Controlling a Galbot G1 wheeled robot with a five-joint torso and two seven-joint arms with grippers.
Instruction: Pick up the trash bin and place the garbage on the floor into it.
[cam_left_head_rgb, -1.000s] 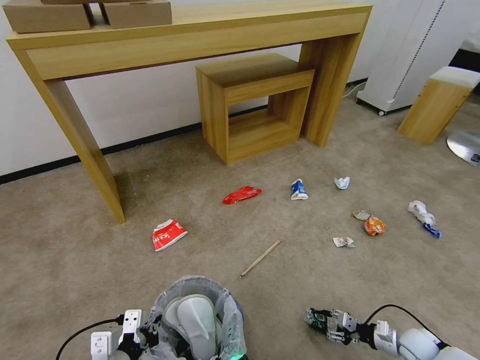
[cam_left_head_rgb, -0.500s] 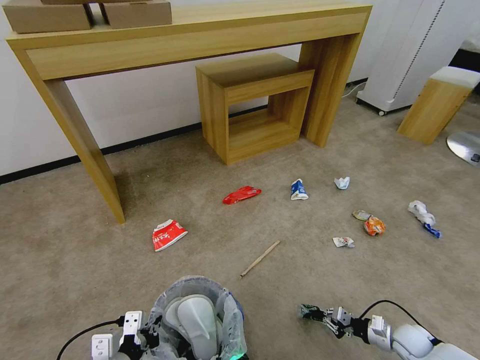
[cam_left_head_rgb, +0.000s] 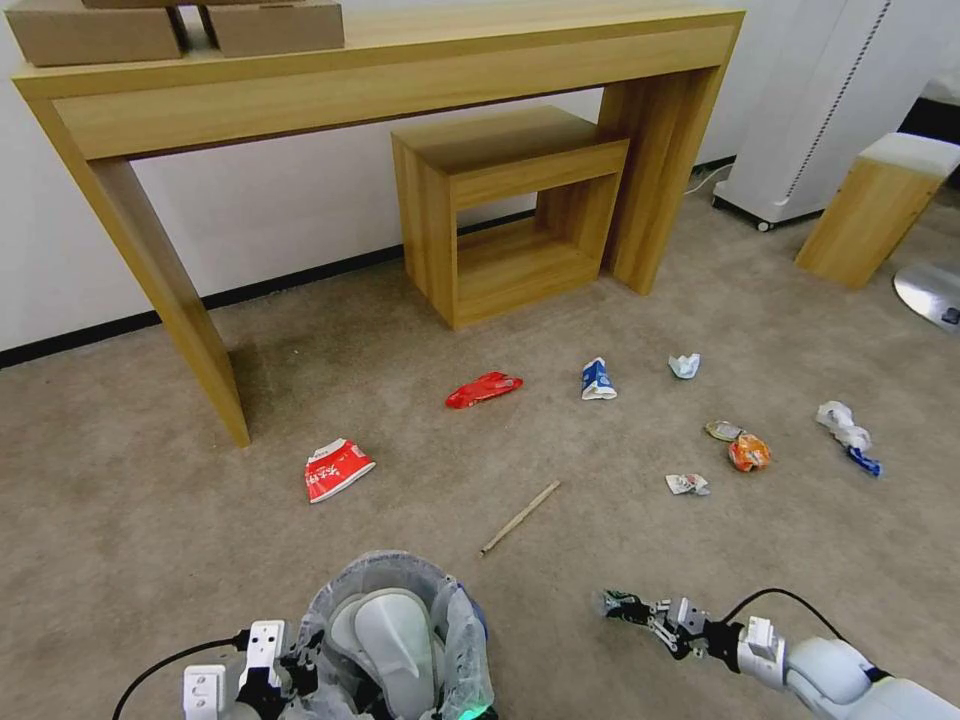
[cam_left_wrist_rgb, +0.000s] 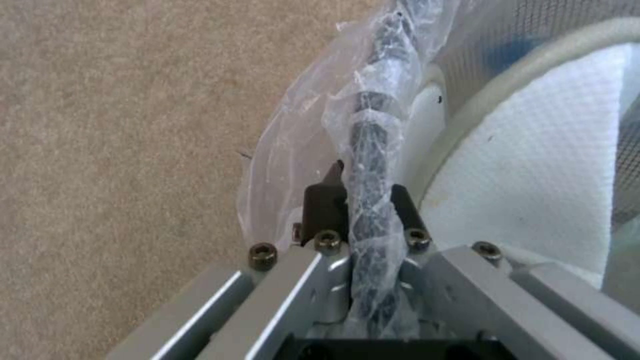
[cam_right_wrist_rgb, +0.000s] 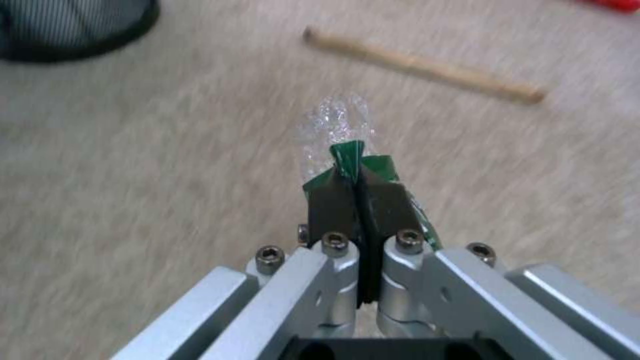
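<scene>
Bottle (cam_right_wrist_rgb: 337, 135) half hidden, pinched in right tool (cam_right_wrist_rgb: 357, 192); left tool (cam_left_wrist_rgb: 360, 202) clamps bin rim (cam_left_wrist_rgb: 373, 125).

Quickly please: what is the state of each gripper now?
Left gripper: closed on the bag-covered rim of the round mesh trash bin.
Right gripper: closed on a crushed clear green-label bottle.

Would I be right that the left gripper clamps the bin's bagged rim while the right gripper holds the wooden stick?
Not quite: the right gripper is shut on the green-label bottle, as the right wrist view shows; the wooden stick lies on the carpet. The left gripper does clamp the trash bin rim.
</scene>
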